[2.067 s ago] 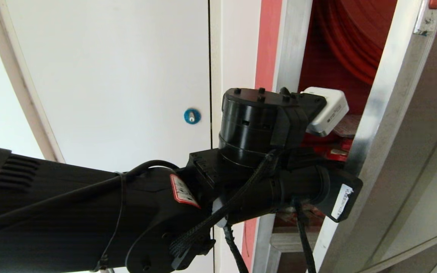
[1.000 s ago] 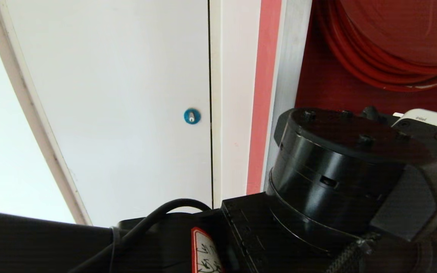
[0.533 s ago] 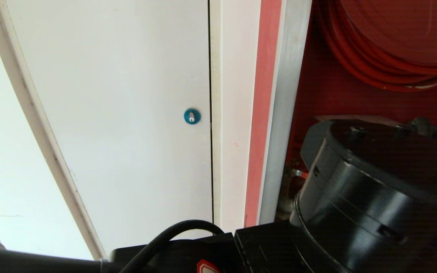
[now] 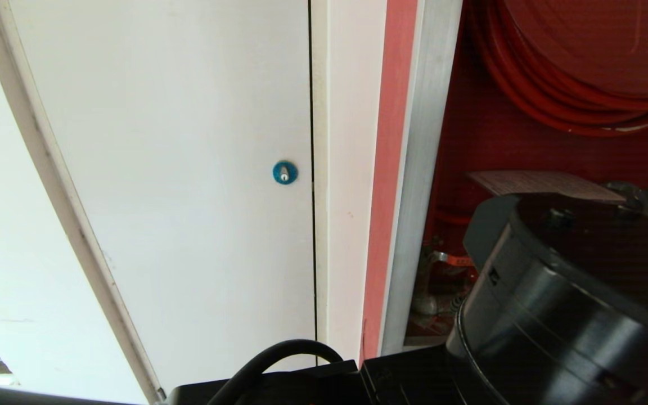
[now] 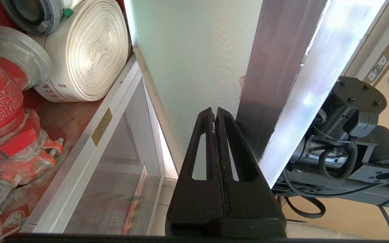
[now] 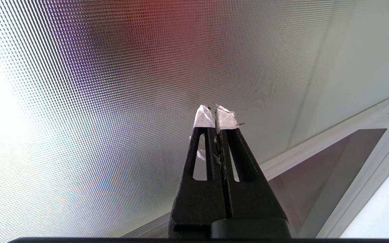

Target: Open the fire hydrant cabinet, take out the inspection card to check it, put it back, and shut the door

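Cabinet status: we have the fire hydrant cabinet (image 4: 526,140) open, red interior and hose reel (image 4: 583,67) exposed. Our landmark is the red valve (image 5: 2,111). The inspection card (image 4: 543,183) lies flat just above the valve, beneath the reel, its front edge free. The white rolled hose (image 5: 86,54) sits beside the valve, touching it. The door (image 5: 282,67) stands swung out on the far side of the hose from the valve. Our left gripper (image 5: 213,113) is clenched on nothing, tips against the door's inner edge; the right gripper (image 6: 214,114) is likewise pinched empty, facing the door's dotted glass. We judge the card thin, light and floppy, easily creased; we would pinch its free edge, gently. The door looks stiff and heavy; we would push on its metal frame, not the glass.
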{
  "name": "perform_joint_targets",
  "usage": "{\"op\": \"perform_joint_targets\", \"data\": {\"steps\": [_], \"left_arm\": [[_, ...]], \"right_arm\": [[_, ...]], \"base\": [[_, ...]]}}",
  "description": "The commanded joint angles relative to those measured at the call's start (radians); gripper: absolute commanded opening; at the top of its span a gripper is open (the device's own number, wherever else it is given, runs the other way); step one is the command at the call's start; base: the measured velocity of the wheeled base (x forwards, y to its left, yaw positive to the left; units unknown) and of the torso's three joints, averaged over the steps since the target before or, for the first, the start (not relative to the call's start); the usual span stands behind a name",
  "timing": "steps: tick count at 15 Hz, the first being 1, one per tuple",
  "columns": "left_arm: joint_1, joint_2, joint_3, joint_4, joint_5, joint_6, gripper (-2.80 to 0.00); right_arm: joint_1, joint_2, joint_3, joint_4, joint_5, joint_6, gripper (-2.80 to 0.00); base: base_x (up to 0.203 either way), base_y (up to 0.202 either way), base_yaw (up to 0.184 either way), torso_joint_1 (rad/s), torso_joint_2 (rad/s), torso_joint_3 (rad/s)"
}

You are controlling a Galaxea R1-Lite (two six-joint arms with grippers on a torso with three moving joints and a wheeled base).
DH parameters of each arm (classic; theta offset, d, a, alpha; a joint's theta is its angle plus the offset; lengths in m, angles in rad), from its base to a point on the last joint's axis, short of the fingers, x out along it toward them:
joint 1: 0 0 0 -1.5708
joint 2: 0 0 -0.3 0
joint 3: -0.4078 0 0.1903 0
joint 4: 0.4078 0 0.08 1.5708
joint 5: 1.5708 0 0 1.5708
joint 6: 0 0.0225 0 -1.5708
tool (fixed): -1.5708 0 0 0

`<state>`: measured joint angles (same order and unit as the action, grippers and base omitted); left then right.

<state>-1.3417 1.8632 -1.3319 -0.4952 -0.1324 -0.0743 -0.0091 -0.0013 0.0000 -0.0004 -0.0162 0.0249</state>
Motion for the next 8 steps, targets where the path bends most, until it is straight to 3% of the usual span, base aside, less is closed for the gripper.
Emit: {"op": "perform_joint_targets", "data": {"steps": [1,4,8], "left_arm": [[-0.001,0.002,0.000,-0.002,0.000,-0.001,-2.80],[0.008,0.002,0.010,-0.002,0.004,-0.002,-2.80],[0.101,-0.008,0.022,0.001,0.040,-0.003,-2.80]], "right_arm": [[0.000,0.000,0.000,-0.001,-0.001,0.000,-2.80],[0.000,0.000,0.000,-0.001,-0.001,0.001,-2.80],[0.000,0.000,0.000,-0.001,0.000,0.000,-2.80]], "base": [[0.000,0.000,0.000,0.000,0.00,0.000],[0.000,0.000,0.000,0.000,0.00,0.000],[0.000,0.000,0.000,0.000,0.00,0.000]]}}
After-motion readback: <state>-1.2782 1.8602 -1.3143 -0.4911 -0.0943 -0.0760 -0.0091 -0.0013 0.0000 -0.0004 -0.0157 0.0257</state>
